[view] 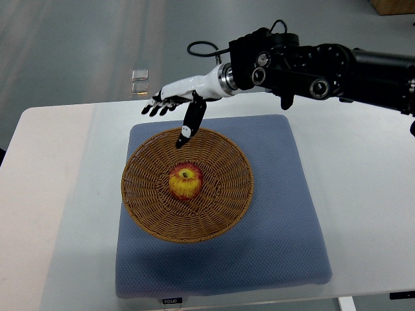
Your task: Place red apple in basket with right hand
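A red and yellow apple (pixel 186 181) lies in the middle of a round wicker basket (pixel 224 207). My right hand (pixel 174 107) hovers above the basket's far rim, its arm coming in from the right edge. The fingers are spread and hold nothing, and the thumb (pixel 189 124) points down toward the basket. The hand is well apart from the apple. My left arm does not show.
The basket rests on a blue-grey mat (pixel 285 227) on a white table (pixel 369 181). A small clear object (pixel 139 81) lies on the floor beyond the table's far edge. The table's left and right sides are bare.
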`<state>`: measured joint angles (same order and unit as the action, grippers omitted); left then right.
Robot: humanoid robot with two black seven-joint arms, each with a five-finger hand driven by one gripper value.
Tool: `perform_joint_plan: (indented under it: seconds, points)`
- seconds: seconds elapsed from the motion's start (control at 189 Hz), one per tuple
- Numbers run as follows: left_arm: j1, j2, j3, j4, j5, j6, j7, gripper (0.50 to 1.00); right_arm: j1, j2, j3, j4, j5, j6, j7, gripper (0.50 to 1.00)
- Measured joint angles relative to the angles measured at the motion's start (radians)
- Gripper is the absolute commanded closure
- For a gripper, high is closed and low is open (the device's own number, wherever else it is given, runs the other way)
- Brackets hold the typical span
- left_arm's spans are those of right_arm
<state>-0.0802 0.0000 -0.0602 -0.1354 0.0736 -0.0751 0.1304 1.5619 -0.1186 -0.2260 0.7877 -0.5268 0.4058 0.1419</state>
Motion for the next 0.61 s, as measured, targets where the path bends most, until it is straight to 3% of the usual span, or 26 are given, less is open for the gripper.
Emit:
perform_joint_plan:
  seconds: [0.148,0.275,0.424,0.615]
  points:
    - [0.001,0.0,0.0,-0.001,0.0,0.0,0.0,0.5,-0.175,-0.092,0.241,-0.104,0.105,-0.077,0.002,0.587]
    - [0.001,0.0,0.0,-0.001,0.0,0.0,0.0,0.5,-0.407,-0.106,0.564,-0.21,0.264,-0.118,0.002,0.585]
    - [-0.001,0.0,0.0,-0.003,0.0,-0.002,0.001,0.5,-0.638,-0.046,0.912,-0.258,0.428,-0.136,0.003,0.581]
    - [0.0,0.0,0.0,-0.002,0.001,-0.002,0.002,0.5,-0.726,0.034,1.019,-0.282,0.46,-0.14,0.009,0.576]
